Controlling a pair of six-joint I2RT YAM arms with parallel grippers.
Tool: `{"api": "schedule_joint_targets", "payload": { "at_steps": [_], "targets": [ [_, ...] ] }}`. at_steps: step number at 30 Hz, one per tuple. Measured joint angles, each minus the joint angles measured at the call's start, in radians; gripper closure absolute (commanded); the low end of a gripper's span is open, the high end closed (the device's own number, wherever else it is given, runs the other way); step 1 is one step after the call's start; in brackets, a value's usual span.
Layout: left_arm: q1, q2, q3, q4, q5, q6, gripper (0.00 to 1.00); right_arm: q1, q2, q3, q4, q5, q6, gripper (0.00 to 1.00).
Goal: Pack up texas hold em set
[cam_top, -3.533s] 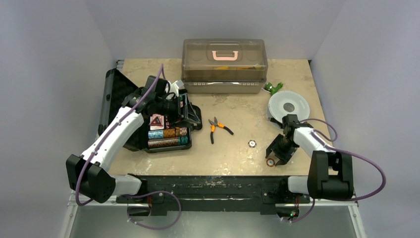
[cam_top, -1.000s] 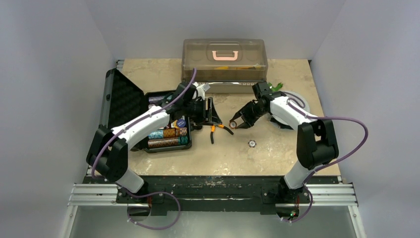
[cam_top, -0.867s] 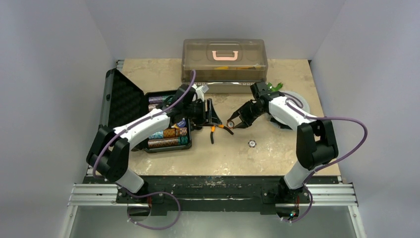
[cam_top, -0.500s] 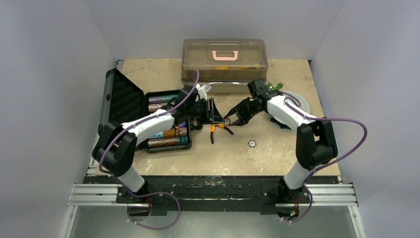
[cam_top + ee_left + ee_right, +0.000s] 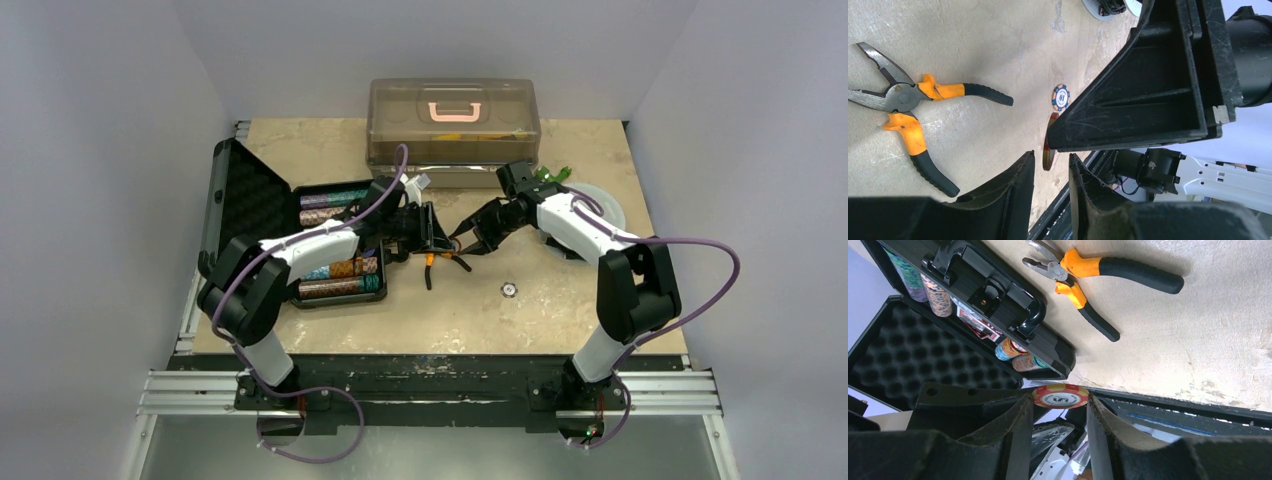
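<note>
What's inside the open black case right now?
In the black case, rows of poker chips lie along the near and far sides, and the right wrist view shows something red between them. The left arm covers the middle, so the rest is hidden.

Legible markings, two in number. (a) Right wrist view: the numeral 25 on the pale centre of the red-and-yellow chip [image 5: 1060,396], which is pinched between the fingers of the right gripper [image 5: 1059,403]; finer print around the numeral is too small to read. (b) Left wrist view: the numeral 10 on the white centre of the blue-and-orange chip [image 5: 1060,97], lying flat on the table [image 5: 998,40] at 3 o'clock from the pliers [image 5: 913,102]. Nothing can be read in the overhead view.
</note>
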Motion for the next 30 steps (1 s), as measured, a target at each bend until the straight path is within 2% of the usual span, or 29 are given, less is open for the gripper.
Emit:
{"api": "schedule_joint_targets", "payload": {
  "at_steps": [3, 7, 8, 10, 12, 13, 15, 22, 27, 30],
  "targets": [
    [0.0, 0.017, 0.003, 0.011, 0.003, -0.002, 0.75, 0.003, 0.0, 0.0, 0.006, -0.001, 0.005, 0.67],
    [0.0, 0.038, 0.02, 0.018, 0.019, -0.007, 0.91, 0.009, 0.0, 0.0, 0.012, 0.0, 0.008, 0.67],
    [0.0, 0.039, 0.022, 0.019, 0.022, -0.008, 0.97, 0.009, 0.0, 0.0, 0.013, 0.0, 0.008, 0.63],
    [0.0, 0.039, 0.023, 0.015, 0.022, -0.005, 1.0, 0.008, 0.0, 0.0, 0.013, -0.001, 0.007, 0.45],
    [0.0, 0.039, 0.025, -0.006, 0.018, 0.004, 1.0, 0.009, 0.0, 0.002, 0.018, -0.001, -0.001, 0.22],
    [0.0, 0.039, 0.029, -0.024, 0.015, 0.013, 1.0, 0.01, 0.0, 0.003, 0.013, 0.0, -0.012, 0.15],
    [0.0, 0.032, 0.051, -0.111, -0.014, 0.053, 1.0, 0.012, 0.0, 0.021, -0.02, 0.014, -0.062, 0.08],
    [0.028, -0.108, 0.109, -0.584, -0.219, 0.249, 1.0, 0.011, 0.011, 0.175, -0.198, 0.195, -0.383, 0.08],
    [0.189, -0.245, 0.081, -0.793, -0.291, 0.3, 1.0, 0.006, 0.004, 0.163, -0.258, 0.278, -0.529, 0.1],
    [0.256, -0.271, 0.074, -0.872, -0.331, 0.326, 1.0, 0.006, 0.004, 0.13, -0.274, 0.291, -0.572, 0.11]
  ]
}}
